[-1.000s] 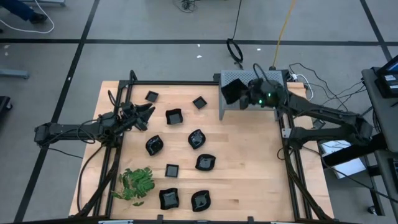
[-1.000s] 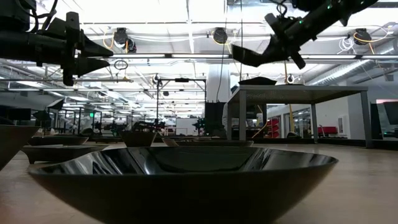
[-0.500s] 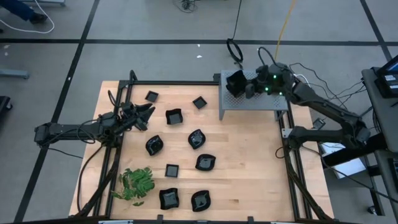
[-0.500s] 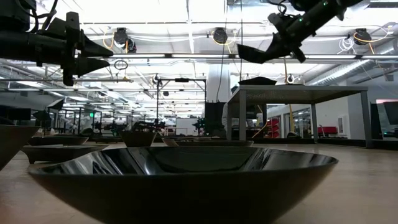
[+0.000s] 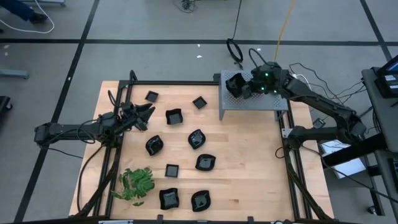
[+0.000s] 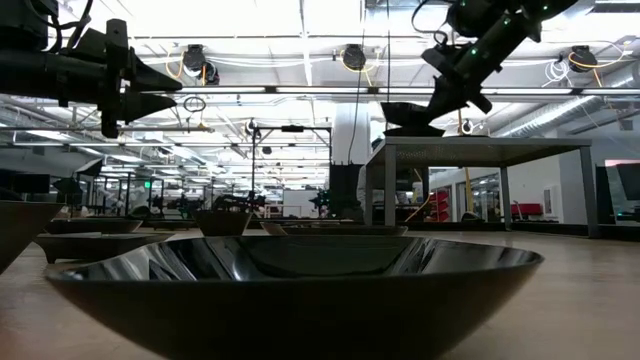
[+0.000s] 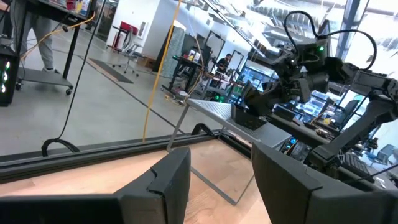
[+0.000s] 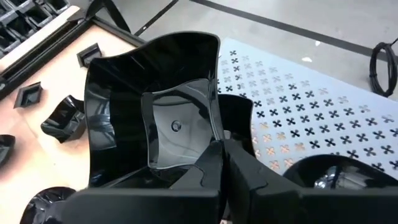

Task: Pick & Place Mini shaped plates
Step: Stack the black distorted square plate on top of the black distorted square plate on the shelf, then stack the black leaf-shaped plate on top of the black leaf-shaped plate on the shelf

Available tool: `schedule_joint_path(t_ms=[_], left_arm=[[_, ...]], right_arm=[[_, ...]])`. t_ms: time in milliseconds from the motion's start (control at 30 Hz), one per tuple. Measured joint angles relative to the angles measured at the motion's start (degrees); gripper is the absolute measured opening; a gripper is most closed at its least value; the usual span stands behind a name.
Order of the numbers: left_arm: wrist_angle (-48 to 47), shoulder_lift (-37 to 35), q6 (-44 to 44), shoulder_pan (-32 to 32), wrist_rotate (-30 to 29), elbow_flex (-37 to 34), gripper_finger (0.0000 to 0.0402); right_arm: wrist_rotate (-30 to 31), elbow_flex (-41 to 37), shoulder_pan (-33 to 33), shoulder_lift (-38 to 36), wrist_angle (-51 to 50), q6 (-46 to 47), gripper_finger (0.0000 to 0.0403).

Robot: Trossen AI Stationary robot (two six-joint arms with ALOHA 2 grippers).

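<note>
Up at the frame's top centre, my right gripper (image 5: 244, 86) pinched a black plate (image 8: 155, 106) by its rim, tilted above the grey perforated box (image 5: 273, 101) for setting down; my left gripper (image 5: 144, 114) waited open at the worktop's (image 5: 249, 162) left edge.

We see glossy black mini shaped plates (image 5: 197, 139) on the pale wood desk (image 5: 249, 162), a green leafy sprig (image 5: 137, 183), and a grey perforated metal box (image 8: 292, 106) patterned with cross-shaped holes.
</note>
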Motion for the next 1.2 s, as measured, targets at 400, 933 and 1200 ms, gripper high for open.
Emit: schedule_joint_path(t_ms=[400, 933, 1200], left_arm=[[0.0, 0.0, 0.0, 0.0, 0.0, 0.0, 0.0173], [0.0, 0.0, 0.0, 0.0, 0.0, 0.0, 0.0173], [0.0, 0.0, 0.0, 0.0, 0.0, 0.0, 0.0173]], right_arm=[[0.0, 0.0, 0.0, 0.4, 0.2, -3.2, 0.0000], [0.2, 0.0, 0.0, -0.6, 1.9, -4.9, 0.0101], [-2.1, 0.0, 0.6, -5.7, 7.4, -6.3, 0.0129]])
